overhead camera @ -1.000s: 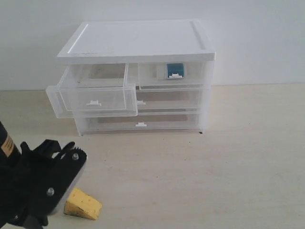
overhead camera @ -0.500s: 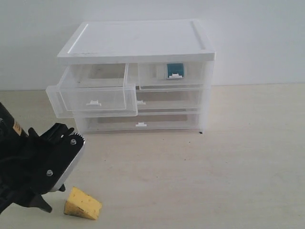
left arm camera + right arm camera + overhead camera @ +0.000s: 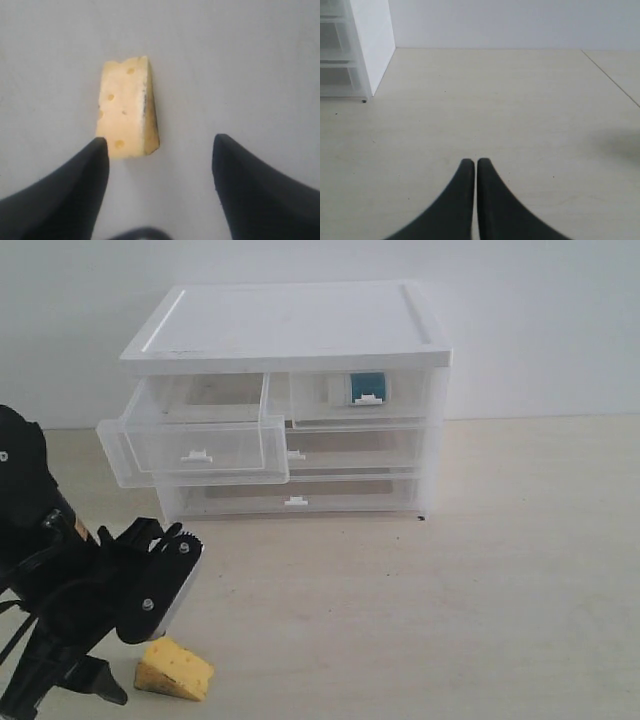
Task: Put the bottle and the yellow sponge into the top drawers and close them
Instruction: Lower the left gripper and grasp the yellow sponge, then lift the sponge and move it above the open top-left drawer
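cheese-like yellow sponge [image 3: 127, 107], pocked with holes, lies before the wide-apart left hand [image 3: 160, 140].

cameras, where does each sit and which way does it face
Exterior view: off the arms, facing the front of the drawer unit; the left arm shows at lower left.
Left wrist view: on that arm's wrist, looking down past the open left claw at the yellow sponge on the table.
Right wrist view: on the other wrist, looking along the table past the shut right claw; the unit's corner shows.
Shared: exterior and left wrist views both show the sponge.
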Robot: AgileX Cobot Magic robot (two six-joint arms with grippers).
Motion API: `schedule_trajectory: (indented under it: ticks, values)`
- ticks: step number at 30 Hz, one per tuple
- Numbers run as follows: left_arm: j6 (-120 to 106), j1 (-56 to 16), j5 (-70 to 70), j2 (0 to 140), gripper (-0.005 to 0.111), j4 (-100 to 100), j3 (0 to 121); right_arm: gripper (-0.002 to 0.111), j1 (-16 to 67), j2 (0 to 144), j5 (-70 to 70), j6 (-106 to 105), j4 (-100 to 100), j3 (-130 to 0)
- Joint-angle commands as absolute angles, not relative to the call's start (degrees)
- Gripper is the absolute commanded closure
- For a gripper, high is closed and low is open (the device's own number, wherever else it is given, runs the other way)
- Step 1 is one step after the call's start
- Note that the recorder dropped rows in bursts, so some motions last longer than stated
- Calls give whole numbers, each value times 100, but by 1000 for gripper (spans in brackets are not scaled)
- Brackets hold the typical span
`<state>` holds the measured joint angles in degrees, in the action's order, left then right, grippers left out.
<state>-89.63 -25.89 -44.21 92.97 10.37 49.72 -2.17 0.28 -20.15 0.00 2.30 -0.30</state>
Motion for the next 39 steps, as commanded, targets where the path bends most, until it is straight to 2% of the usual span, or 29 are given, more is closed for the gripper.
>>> schedule_trajectory:
  ticks: [1,8,28,30,33,34,35,36,39]
  values:
    - [-8994,-2574,-4251,9502,50,1134,4999,108,-230,0,-1953,0,222,0]
    - [-8779,-2574,-3725,9662,30,1267,4999,108,-230,0,-1953,0,222,0]
    - [-8779,-2574,-3383,10262,34,1243,4999,108,-230,0,-1953,0,222,0]
    - [-8779,-2574,-3383,10305,39,1202,4999,108,-230,0,-1953,0,222,0]
    - [-8779,-2574,-3383,10331,69,1103,5014,108,-230,0,-1953,0,222,0]
    - [-8779,-2574,-3455,10331,88,1089,5043,108,-230,0,-1953,0,222,0]
    - [-8779,-2574,-3495,10318,97,1089,5069,108,-230,0,-1953,0,222,0]
    - [-8772,-2574,-3708,10278,102,1089,5126,108,-230,0,-1953,0,222,0]
    - [-8465,-2574,-4156,10160,102,1089,5251,108,-230,0,-1953,0,222,0]
